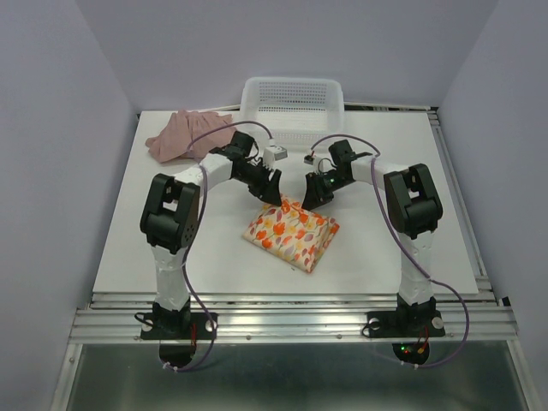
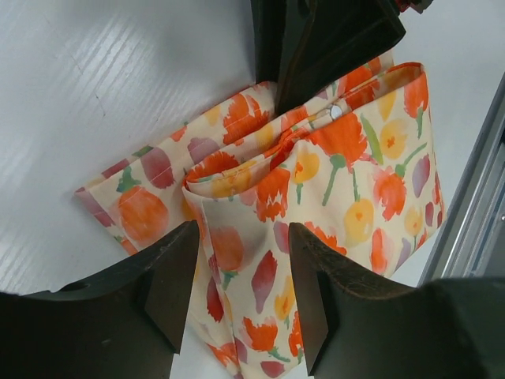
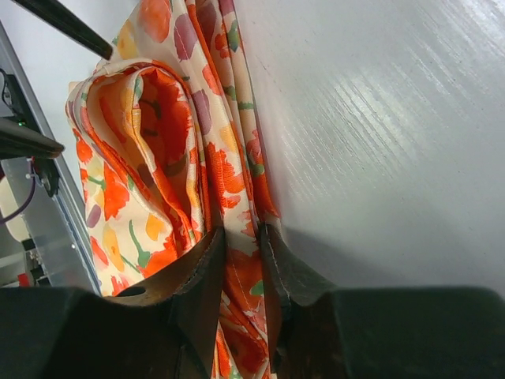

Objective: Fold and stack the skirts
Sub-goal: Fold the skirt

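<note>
The printed skirt (image 1: 291, 233) lies folded in the middle of the table (image 1: 394, 248). The pink skirt (image 1: 187, 133) lies crumpled at the far left. The right gripper (image 3: 241, 237) is nearly closed and pinches an edge of the printed skirt. The left gripper (image 2: 243, 237) stands half open above it and holds nothing. The cloth looks light, soft and floppy, so a hem or corner is probably the best hold.

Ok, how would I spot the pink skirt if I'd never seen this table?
Go to the white table's far left corner, just left of the white mesh basket. The pink skirt lies there crumpled: plain dusty pink, unlike the folded floral skirt at mid-table.
</note>
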Available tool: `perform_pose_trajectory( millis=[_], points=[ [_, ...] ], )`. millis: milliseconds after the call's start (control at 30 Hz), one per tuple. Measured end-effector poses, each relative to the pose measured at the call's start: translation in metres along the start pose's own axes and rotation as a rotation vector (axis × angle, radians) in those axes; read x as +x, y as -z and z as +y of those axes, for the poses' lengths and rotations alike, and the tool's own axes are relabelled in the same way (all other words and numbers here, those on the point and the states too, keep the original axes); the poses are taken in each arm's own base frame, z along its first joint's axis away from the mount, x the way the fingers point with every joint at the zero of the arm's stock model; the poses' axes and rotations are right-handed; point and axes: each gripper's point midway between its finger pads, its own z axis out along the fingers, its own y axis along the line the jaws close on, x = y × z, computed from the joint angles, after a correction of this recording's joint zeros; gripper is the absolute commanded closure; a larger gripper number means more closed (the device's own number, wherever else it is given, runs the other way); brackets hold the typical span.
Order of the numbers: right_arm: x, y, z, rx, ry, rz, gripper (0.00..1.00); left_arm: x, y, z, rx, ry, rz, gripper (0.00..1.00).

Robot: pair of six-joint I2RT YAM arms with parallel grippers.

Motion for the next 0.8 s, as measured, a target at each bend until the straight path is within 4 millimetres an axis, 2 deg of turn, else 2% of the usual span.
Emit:
perform_pose_trajectory(
  millis=[133,200,233,267,333,367,467,500,800],
  points=[
    [0.001,0.0,0.0,-0.003,-0.002,0.002,0.69,0.006,-0.009,0.004,0.023,0.025,0.007,0.4],
    [0.001,0.0,0.001,-0.004,-0.005,0.005,0.69,0.01,-0.013,0.005,0.032,0.041,0.012,0.44],
    [0.002,0.0,0.001,-0.004,-0.006,0.005,0.69,0.011,-0.014,0.005,0.035,0.047,0.015,0.48],
    [0.002,0.0,0.001,-0.005,-0.006,0.005,0.69,0.012,-0.015,0.005,0.036,0.054,0.016,0.59],
    [0.002,0.0,0.001,-0.006,-0.007,0.006,0.7,0.012,-0.016,0.006,0.039,0.061,0.016,0.69],
    [0.002,0.0,0.001,-0.007,-0.007,0.006,0.7,0.011,-0.016,0.005,0.041,0.062,0.012,0.78],
    [0.002,-0.001,0.001,-0.012,-0.009,0.007,0.71,0.008,-0.017,0.004,0.049,0.061,0.001,0.91],
    [0.003,-0.001,0.001,-0.015,-0.011,0.008,0.71,0.007,-0.017,0.003,0.054,0.065,-0.003,0.98],
    [0.004,-0.002,0.003,-0.032,-0.016,0.01,0.71,-0.002,-0.019,0.003,0.076,0.097,-0.059,1.0]
  ],
)
